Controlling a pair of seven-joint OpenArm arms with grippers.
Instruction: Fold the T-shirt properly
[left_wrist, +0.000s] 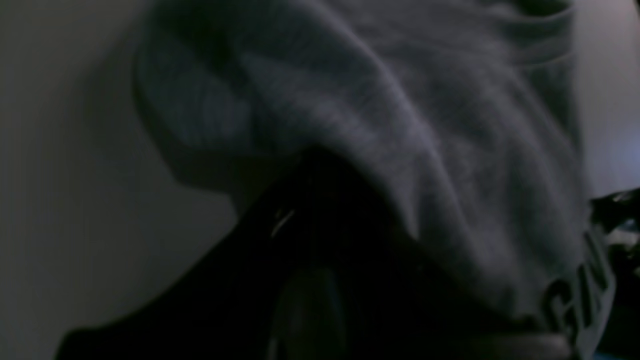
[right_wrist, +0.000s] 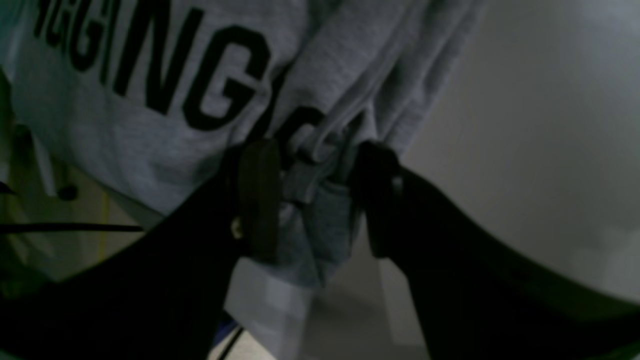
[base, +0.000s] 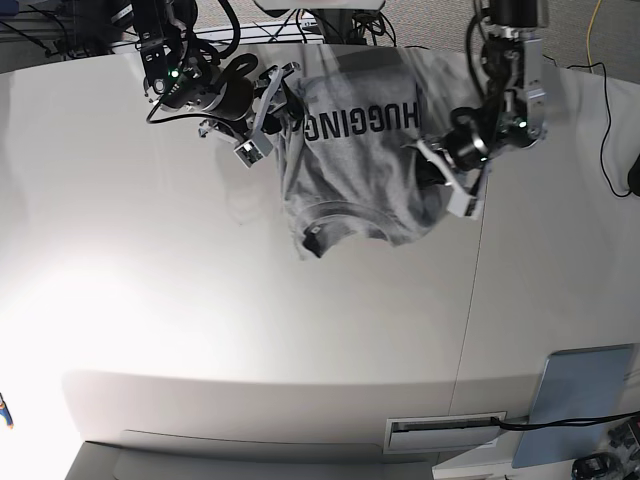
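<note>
The heather-grey T-shirt (base: 350, 185) hangs bunched above the white table (base: 200, 320), stretched between both grippers, with the black letters "HUGGING" facing the base camera and the ribbed collar at its low edge. My right gripper (base: 275, 105), on the base view's left, is part open around a fold of the T-shirt (right_wrist: 150, 125); in the right wrist view the gripper (right_wrist: 315, 192) has cloth between its two dark fingers. My left gripper (base: 432, 165) holds the shirt's other side. In the left wrist view the T-shirt (left_wrist: 400, 100) drapes over one dark finger (left_wrist: 320, 260) and hides the rest.
A flat light-blue rectangular panel (base: 580, 400) lies at the front right corner. A table seam (base: 470, 300) runs front to back right of centre. Cables (base: 605, 120) lie at the right edge. A slot plate (base: 445, 432) sits at the front edge.
</note>
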